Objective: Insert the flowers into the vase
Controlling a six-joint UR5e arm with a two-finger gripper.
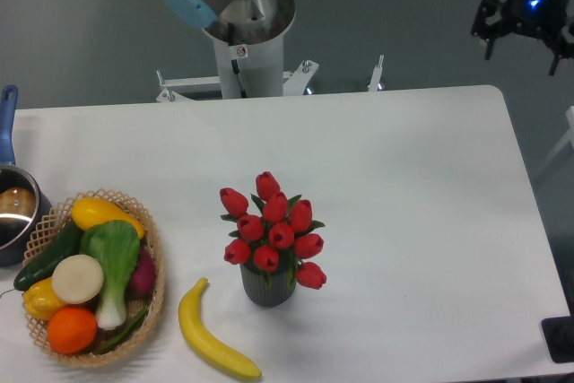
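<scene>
Flowers stand in the vase, well apart from the spread claw.

Showing silver-grey arm base with light-blue cap, small warning sticker; black claw glowing blue LED.

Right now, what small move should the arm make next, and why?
Probably none beyond holding clear: the flowers already stand in the vase, upright, and the gripper, open and empty, hangs far off past the table's right corner.
</scene>
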